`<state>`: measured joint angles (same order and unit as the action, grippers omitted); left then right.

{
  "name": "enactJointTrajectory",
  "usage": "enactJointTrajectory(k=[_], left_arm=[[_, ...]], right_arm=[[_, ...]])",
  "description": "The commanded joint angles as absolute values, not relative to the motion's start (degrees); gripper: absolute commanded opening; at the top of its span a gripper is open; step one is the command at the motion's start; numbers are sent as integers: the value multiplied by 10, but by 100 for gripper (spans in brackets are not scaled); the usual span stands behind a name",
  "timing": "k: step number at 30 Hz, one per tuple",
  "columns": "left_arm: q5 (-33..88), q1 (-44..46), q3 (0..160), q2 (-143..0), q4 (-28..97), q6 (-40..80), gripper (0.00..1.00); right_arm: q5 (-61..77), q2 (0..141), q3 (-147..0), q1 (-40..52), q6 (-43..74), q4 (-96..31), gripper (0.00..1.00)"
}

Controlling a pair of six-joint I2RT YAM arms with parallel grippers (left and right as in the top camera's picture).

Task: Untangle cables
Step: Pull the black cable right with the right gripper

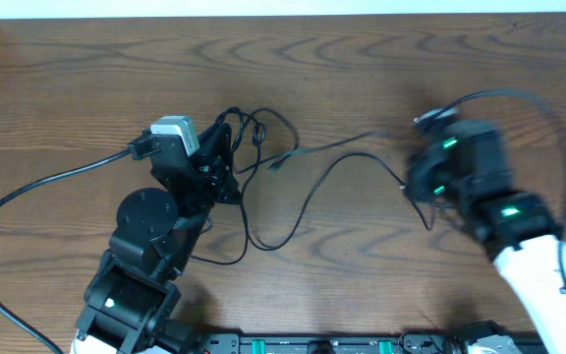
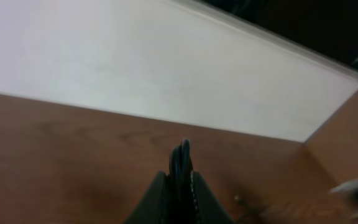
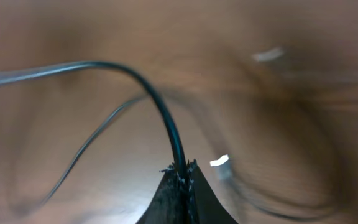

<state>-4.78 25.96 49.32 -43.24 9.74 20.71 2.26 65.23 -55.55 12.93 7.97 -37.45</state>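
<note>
Black cables point(image 1: 312, 194) looped across wooden table point(image 1: 362, 59), blurred right arm point(image 1: 480, 187)

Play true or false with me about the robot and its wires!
1. The right pincer is pinching a black cable. True.
2. The table is white. False: it is brown wood.
3. The left pincer is wide open. False: it is shut.
4. Most of the cable loops lie close to the left pincer. True.
</note>
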Motion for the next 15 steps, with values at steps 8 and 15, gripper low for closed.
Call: enactJointTrajectory(k=[8, 15], left_arm=[[-302, 257, 509, -432, 146, 198, 8], [-561, 257, 509, -472, 162, 270, 8]], right_arm=[[-8, 649, -641, -135, 144, -388, 1], [17, 655, -641, -199, 139, -392, 1]])
